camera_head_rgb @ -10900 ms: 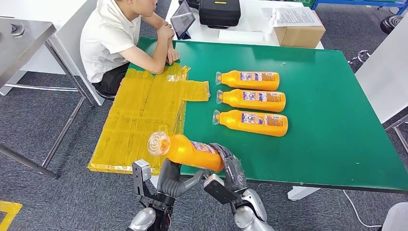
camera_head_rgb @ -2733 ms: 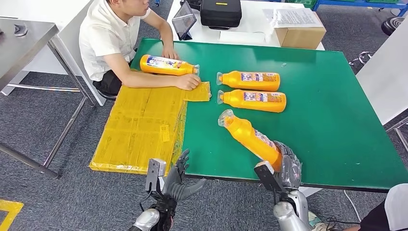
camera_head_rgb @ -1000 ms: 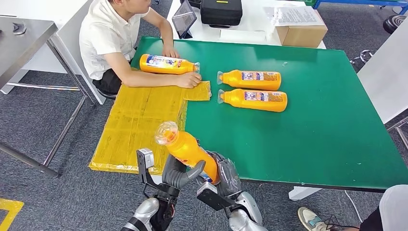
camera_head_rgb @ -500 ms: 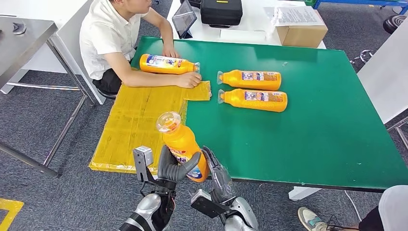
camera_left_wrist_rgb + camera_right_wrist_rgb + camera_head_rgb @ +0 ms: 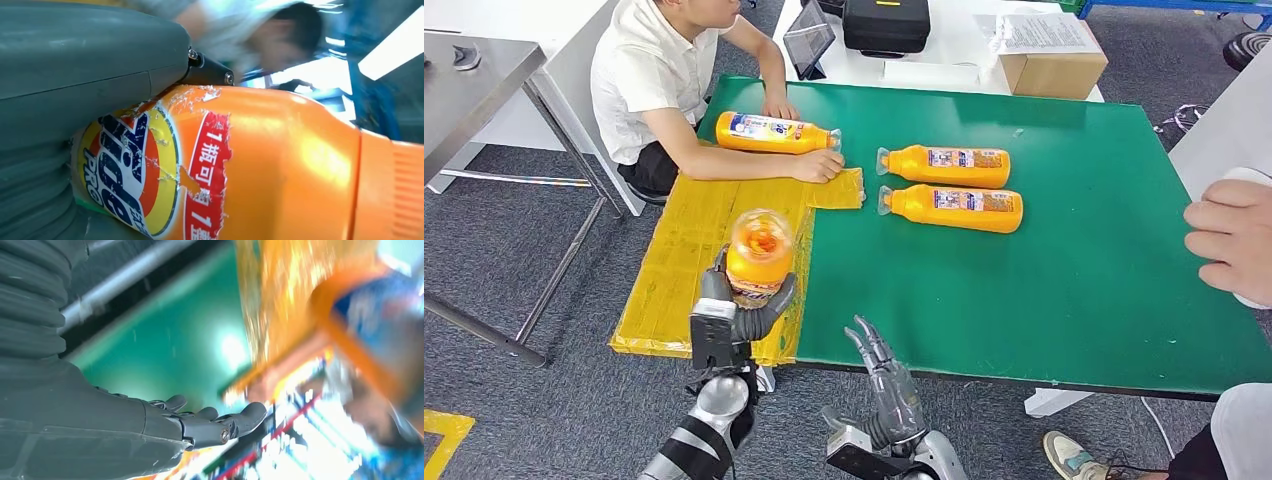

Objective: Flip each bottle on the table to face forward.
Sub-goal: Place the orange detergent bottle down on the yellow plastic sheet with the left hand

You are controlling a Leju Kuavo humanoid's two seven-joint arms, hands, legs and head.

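My left hand (image 5: 742,312) is wrapped around an orange bottle (image 5: 759,258), held upright above the yellow taped sheet (image 5: 714,250) at the near-left edge of the green surface (image 5: 1074,250), cap pointing up at my head camera. Up close on the wrist view, the glossy plastic carries a scuffed, peeling label (image 5: 150,175). My right hand (image 5: 886,385) hangs just off the surface's near edge, fingers spread, holding nothing. Further out, two more orange bottles (image 5: 944,166) (image 5: 954,207) lie side by side, caps to the left. A seated person (image 5: 659,80) in a white shirt rests a hand beside a fourth bottle (image 5: 774,133) at the far-left corner. Another person's hand (image 5: 1236,240) reaches in from the right. Behind sit a cardboard box (image 5: 1056,70) and a black case (image 5: 886,25).
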